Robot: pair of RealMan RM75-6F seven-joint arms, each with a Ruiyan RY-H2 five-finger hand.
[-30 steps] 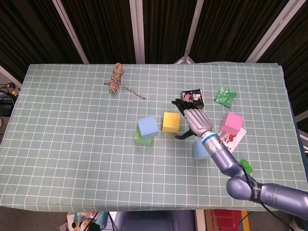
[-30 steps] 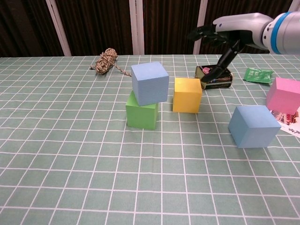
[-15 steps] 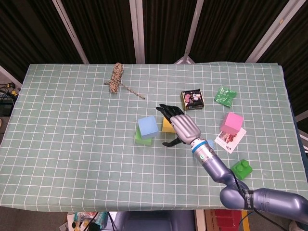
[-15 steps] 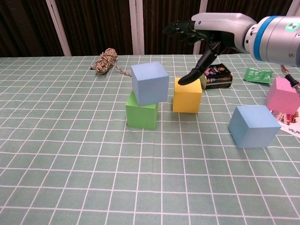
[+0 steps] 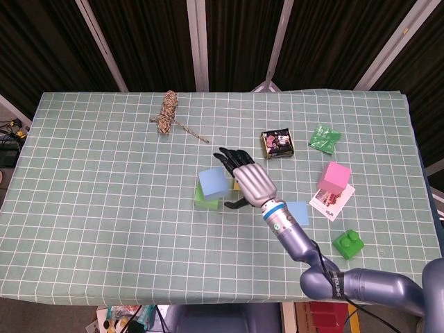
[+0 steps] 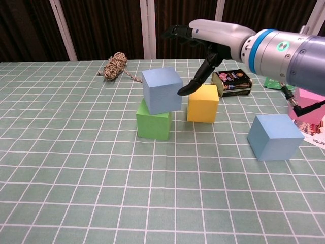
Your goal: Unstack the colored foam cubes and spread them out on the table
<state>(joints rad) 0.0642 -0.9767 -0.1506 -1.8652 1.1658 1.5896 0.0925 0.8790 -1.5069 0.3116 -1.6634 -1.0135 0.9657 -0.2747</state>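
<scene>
A blue foam cube (image 6: 162, 90) (image 5: 212, 182) sits skewed on top of a green cube (image 6: 153, 122) (image 5: 205, 202). Just to its right a yellow cube (image 6: 203, 103) stands on the table, mostly hidden by my hand in the head view. A second blue cube (image 6: 274, 136) (image 5: 298, 213) and a pink cube (image 5: 335, 176) (image 6: 310, 103) lie further right. My right hand (image 6: 210, 38) (image 5: 248, 179) hovers open above the yellow cube, fingers spread, thumb pointing down toward the gap beside the stacked blue cube. It holds nothing. My left hand does not show.
A coil of rope (image 5: 166, 115) (image 6: 114, 66) lies at the back left. A small dark tin (image 5: 277, 143) (image 6: 232, 83), a green packet (image 5: 324, 137), a card under the pink cube (image 5: 329, 201) and a green toy brick (image 5: 349, 244) sit on the right side.
My right hand has swept left from near the tin, past the yellow cube, toward the blue-on-green stack. The cubes have not moved.
</scene>
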